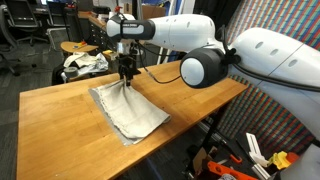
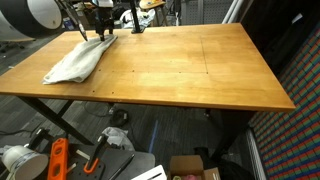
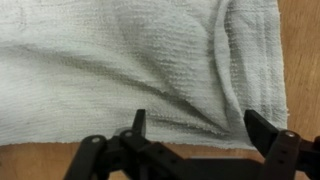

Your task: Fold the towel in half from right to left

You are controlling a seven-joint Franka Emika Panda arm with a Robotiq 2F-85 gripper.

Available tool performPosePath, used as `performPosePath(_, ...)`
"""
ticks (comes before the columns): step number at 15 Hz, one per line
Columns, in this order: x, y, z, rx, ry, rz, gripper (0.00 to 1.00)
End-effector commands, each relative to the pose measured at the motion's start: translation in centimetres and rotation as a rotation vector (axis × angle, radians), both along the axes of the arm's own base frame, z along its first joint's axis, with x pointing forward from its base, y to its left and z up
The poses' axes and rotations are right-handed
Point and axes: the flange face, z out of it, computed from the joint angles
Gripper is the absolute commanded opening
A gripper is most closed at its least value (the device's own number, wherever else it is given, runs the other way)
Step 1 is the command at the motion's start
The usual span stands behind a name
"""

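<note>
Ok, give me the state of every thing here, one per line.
Towel: lying on the table, wrinkled, not gripped.
Gripper: open, low over the towel, jaws either side of a crease.
Table: level, carrying the towel near one end.

We see the towel [image 3: 120, 70] is soft, bumpy cloth. The worktop [image 2: 200, 70] is smooth wood. The hand [image 3: 195, 120] looks hard and dull.

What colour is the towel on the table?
The towel is plain pale grey-white with a fine weave and no print. It shows best in the wrist view.
</note>
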Motion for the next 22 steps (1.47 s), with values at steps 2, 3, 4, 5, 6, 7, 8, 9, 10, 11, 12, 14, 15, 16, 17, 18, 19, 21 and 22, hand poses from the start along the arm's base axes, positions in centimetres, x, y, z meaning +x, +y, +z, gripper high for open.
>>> performPosePath(2, 0.6, 0.1, 1.4, 0.029, -0.046, -0.023, 1.0)
performPosePath(3, 0.7, 0.1, 1.6, 0.032, -0.054, -0.024, 1.0)
performPosePath(4, 0.7, 0.1, 1.9, 0.032, -0.063, -0.016, 1.0)
performPosePath(5, 0.8, 0.1, 2.4, 0.035, -0.068, -0.006, 1.0)
performPosePath(6, 0.9, 0.2, 2.9, 0.038, -0.081, 0.006, 1.0)
performPosePath(7, 1.0, 0.3, 3.4, 0.04, -0.095, 0.014, 1.0)
performPosePath(8, 1.1, 0.3, 4.0, 0.044, -0.113, 0.024, 1.0)
performPosePath(9, 1.3, 0.3, 4.6, 0.048, -0.131, 0.03, 1.0)
performPosePath(10, 1.4, 0.3, 5.2, 0.051, -0.148, 0.038, 1.0)
performPosePath(11, 1.5, 0.3, 5.8, 0.054, -0.164, 0.041, 1.0)
performPosePath(12, 1.6, 0.2, 6.3, 0.056, -0.173, 0.046, 1.0)
performPosePath(14, 1.6, 0.0, 7.4, 0.059, -0.189, 0.074, 1.0)
performPosePath(15, 1.5, -0.1, 7.9, 0.056, -0.187, 0.101, 1.0)
performPosePath(16, 1.4, -0.1, 8.4, 0.053, -0.185, 0.138, 1.0)
performPosePath(17, 1.2, -0.1, 8.9, 0.052, -0.182, 0.174, 1.0)
performPosePath(18, 0.9, -0.1, 9.2, 0.048, -0.165, 0.225, 1.0)
performPosePath(19, 0.3, 0.0, 9.4, 0.047, -0.133, 0.277, 1.0)
performPosePath(21, -0.5, -0.2, 9.5, 0.042, -0.079, 0.379, 1.0)
performPosePath(22, -0.8, -0.4, 9.5, 0.031, -0.057, 0.425, 1.0)
